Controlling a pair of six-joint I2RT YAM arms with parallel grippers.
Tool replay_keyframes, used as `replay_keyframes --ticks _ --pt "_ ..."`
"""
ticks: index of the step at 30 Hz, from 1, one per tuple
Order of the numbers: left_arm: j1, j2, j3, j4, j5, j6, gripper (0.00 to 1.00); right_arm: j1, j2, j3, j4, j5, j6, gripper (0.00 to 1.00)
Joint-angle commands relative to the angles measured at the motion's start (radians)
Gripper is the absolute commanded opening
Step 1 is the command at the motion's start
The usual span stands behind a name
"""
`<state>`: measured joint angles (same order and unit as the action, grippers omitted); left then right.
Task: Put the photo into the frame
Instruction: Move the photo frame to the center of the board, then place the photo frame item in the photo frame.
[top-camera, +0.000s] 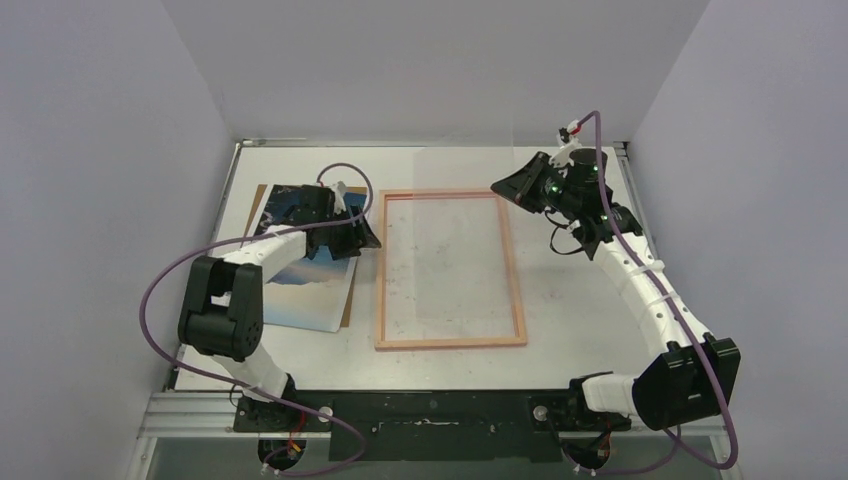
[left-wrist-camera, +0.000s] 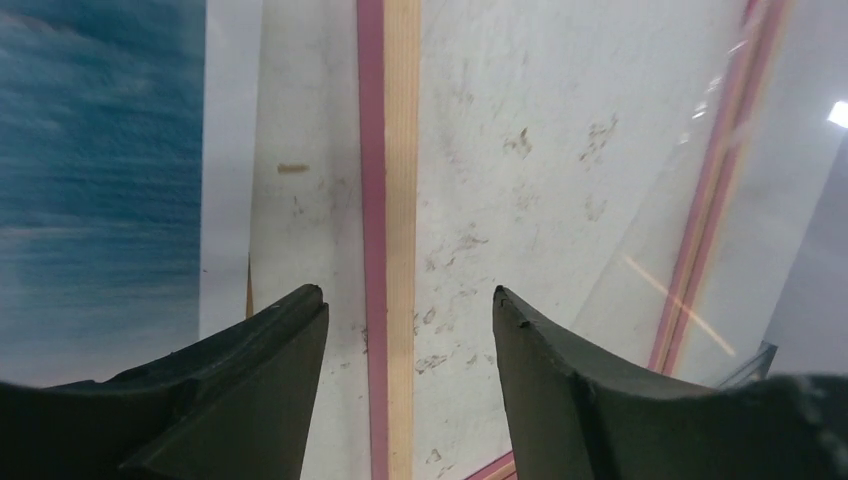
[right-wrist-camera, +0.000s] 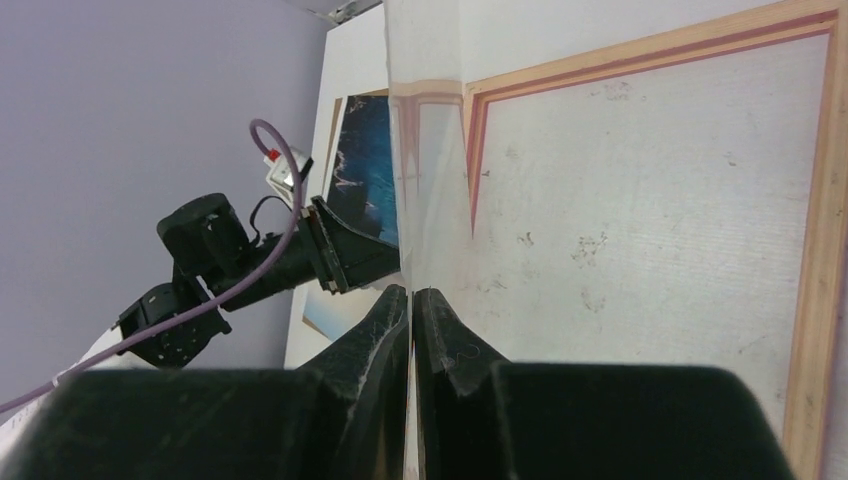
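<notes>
Top external view puts the photo just left of the frame, both lying lengthwise near to far, with the open left tool over the frame's left rail, nearest it, while the right tool pinches a clear pane.

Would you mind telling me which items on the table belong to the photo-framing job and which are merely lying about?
Belonging to the job:
- photo
- frame
- clear pane, pinched in the right gripper
- left gripper, open above the frame's left rail
- brown backing board, underneath the photo

Just lying there:
- nothing
</notes>
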<state>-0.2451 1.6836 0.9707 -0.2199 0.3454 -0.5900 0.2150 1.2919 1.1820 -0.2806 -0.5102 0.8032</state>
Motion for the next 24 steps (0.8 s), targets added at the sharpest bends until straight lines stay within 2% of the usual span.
replay_keyframes --ticks 1,4,9,18,24 --pt "0.075 -0.090 0.128 -0.048 0.068 0.142 0.60 0.004 -0.022 -0.009 0.155 -0.042 0.092 0.05" --pt "0.115 -0.094 0.136 -0.078 0.105 0.216 0.59 0.023 -0.032 -0.027 0.198 -0.039 0.129 0.05" --pt "0.137 -0.109 0.094 -0.097 0.130 0.289 0.52 0.071 -0.023 -0.043 0.243 -0.029 0.156 0.05" --pt "0.147 -0.144 0.024 -0.048 0.124 0.307 0.45 0.094 0.003 -0.144 0.387 -0.069 0.257 0.05" --pt "0.147 -0.145 0.001 -0.032 0.122 0.311 0.42 0.095 0.009 -0.177 0.394 -0.071 0.248 0.05"
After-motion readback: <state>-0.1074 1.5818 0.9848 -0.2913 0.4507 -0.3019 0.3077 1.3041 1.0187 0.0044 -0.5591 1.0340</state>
